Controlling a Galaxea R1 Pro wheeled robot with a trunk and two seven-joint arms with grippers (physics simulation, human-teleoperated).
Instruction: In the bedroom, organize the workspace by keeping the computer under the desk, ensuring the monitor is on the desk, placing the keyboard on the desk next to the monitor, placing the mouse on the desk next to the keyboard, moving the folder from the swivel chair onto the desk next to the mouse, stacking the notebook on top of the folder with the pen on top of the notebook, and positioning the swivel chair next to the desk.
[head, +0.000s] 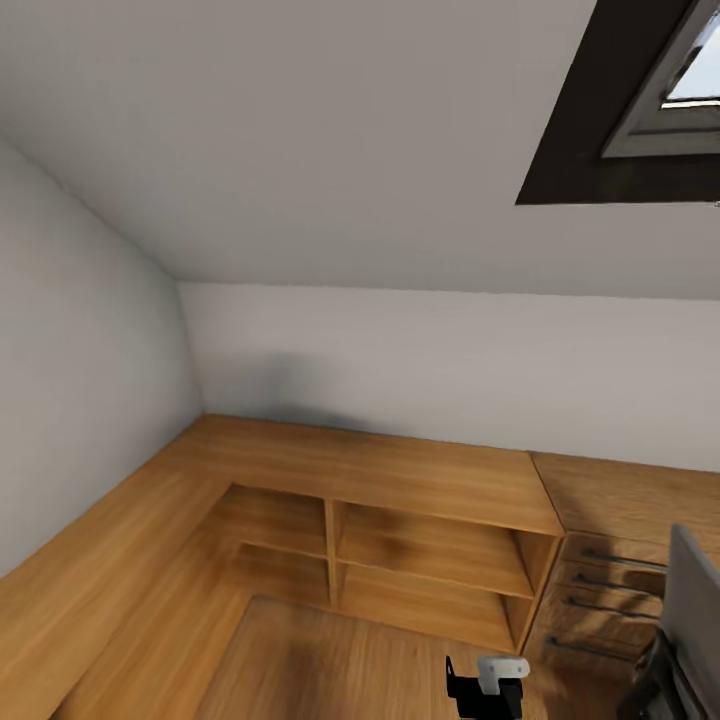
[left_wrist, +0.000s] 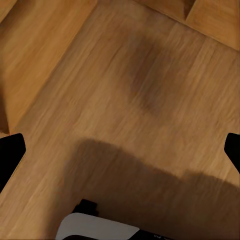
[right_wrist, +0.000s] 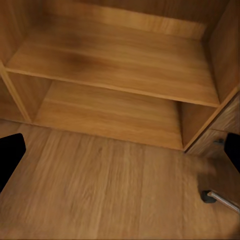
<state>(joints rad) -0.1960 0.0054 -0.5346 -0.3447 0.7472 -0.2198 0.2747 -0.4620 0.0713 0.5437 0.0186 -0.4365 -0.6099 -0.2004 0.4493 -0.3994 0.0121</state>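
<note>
None of the desk items shows. A grey slab with dark parts under it (head: 688, 625) is cut off at the right edge of the head view; I cannot tell whether it is the swivel chair. A thin metal leg with a dark foot (right_wrist: 216, 197) rests on the floor nearby. My left gripper (left_wrist: 120, 150) hangs open over bare wooden floor, its black fingertips (left_wrist: 10, 156) far apart. My right gripper (right_wrist: 120, 152) is open too, facing the low shelf unit (right_wrist: 115, 75) with nothing between its fingers. A black and white piece of an arm (head: 488, 685) shows low in the head view.
A low wooden shelf unit (head: 430, 560) with open compartments stands in the room's corner, under a sloped ceiling. Wooden drawers with metal handles (head: 600, 585) adjoin it on the right. A wooden ledge (head: 90, 580) runs along the left wall. A skylight (head: 660, 90) is above.
</note>
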